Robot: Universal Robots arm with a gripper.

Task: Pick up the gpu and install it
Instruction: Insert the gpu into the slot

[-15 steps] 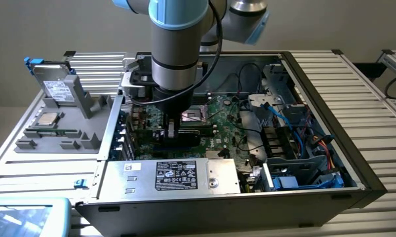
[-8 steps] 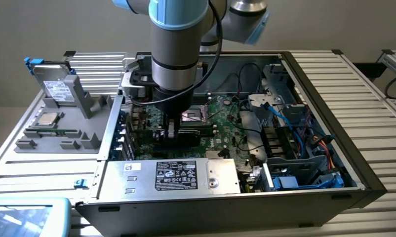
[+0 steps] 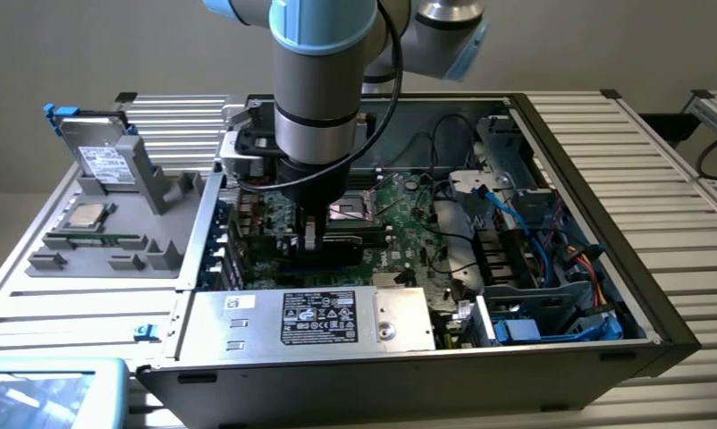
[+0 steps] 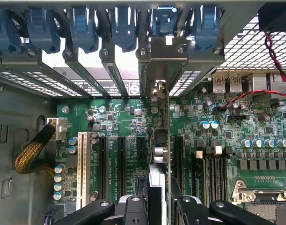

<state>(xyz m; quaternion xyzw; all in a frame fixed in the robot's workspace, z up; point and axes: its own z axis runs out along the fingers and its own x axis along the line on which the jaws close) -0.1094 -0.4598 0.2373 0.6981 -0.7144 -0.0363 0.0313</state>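
The gpu (image 4: pixel 160 140) shows edge-on in the wrist view, a thin card standing upright over a long black expansion slot of the green motherboard (image 4: pixel 119 122). Its silver end bracket (image 4: pixel 168 51) lies against the case's rear slot openings, under a blue latch. My gripper (image 4: pixel 159 202) is shut on the card's near end, one black finger (image 4: pixel 133 206) on each side. In the exterior view the gripper (image 3: pixel 315 234) reaches down into the open computer case (image 3: pixel 394 384), with the dark gpu (image 3: pixel 334 248) below it on the board.
A row of blue slot latches (image 4: pixel 82 28) lines the case's rear. More empty slots (image 4: pixel 103 164) lie beside the card. The power supply (image 3: pixel 323 317) and cables (image 3: pixel 550 241) crowd the case. Outside, a grey fixture (image 3: pixel 108 232) holds a drive (image 3: pixel 102 161), a processor (image 3: pixel 88 214) and a memory stick (image 3: pixel 90 239).
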